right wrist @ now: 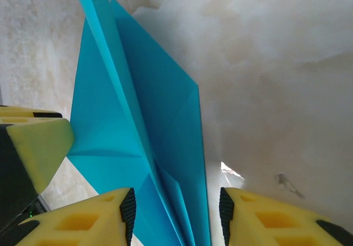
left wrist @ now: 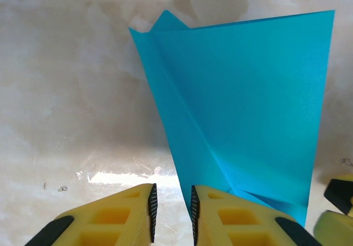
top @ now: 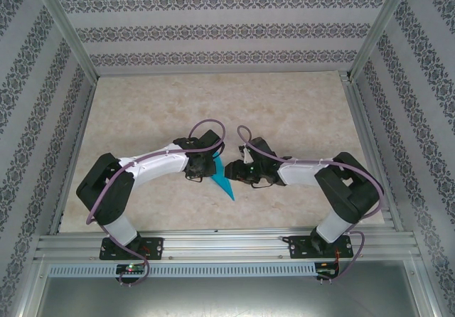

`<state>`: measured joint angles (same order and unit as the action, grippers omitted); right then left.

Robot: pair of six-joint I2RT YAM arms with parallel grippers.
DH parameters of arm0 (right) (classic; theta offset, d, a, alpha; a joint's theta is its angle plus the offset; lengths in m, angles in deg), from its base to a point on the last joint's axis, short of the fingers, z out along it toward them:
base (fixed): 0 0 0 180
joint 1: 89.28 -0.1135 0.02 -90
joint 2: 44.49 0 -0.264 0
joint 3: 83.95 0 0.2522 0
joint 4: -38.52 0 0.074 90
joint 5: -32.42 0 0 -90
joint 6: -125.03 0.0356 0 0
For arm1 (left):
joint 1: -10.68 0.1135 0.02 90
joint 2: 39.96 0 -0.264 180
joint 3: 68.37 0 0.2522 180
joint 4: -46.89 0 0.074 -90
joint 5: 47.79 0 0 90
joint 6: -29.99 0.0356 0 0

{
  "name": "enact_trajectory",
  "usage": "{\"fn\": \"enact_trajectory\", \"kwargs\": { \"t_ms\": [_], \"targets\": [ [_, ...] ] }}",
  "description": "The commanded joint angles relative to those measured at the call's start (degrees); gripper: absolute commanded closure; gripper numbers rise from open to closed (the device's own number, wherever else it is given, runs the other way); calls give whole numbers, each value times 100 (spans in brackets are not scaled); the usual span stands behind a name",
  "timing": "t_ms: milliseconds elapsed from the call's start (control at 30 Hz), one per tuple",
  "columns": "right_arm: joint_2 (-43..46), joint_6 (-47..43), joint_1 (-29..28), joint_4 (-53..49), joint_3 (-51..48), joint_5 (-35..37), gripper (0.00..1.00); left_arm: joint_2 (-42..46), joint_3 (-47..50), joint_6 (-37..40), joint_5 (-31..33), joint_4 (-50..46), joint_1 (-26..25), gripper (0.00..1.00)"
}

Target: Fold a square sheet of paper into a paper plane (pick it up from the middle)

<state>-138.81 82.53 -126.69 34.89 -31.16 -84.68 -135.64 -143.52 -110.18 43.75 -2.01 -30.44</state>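
Smooth turquoise paper plane [top: 225,180], sharply creased and tapering to a point, stood on the marbled table [top: 298,104] between the arms. Right gripper [right wrist: 176,215] was spread around its layered folds. Left gripper [left wrist: 172,210] showed just a slit beside the paper's edge; whether it pinched anything, I couldn't tell.

Overhead view looks down — close wrist views share the paper plane [left wrist: 248,119].

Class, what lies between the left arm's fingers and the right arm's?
The turquoise paper plane, between the left fingers and right fingers, shown in the top view.
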Motion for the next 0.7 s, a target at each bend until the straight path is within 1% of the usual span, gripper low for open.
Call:
{"fn": "enact_trajectory", "kwargs": {
  "t_ms": [0, 133, 267, 433, 567, 667],
  "targets": [
    [-225, -141, -102, 203, 224, -311, 54, 128, 62, 60, -13, 77, 72, 73],
    [-340, -110, -198, 279, 310, -409, 54, 111, 78, 53, -44, 109, 71, 72],
    [-241, -131, -288, 257, 284, -288, 54, 109, 83, 66, -57, 120, 85, 72],
    [-216, -276, -376, -6, 349, -163, 54, 119, 94, 69, -58, 138, 78, 72],
    [-244, -470, -477, -241, 468, -50, 57, 127, 106, 77, -74, 165, 78, 72],
    [-258, -616, -575, -597, 629, 247, 54, 142, 118, 78, -71, 185, 79, 72]
  ]
}}
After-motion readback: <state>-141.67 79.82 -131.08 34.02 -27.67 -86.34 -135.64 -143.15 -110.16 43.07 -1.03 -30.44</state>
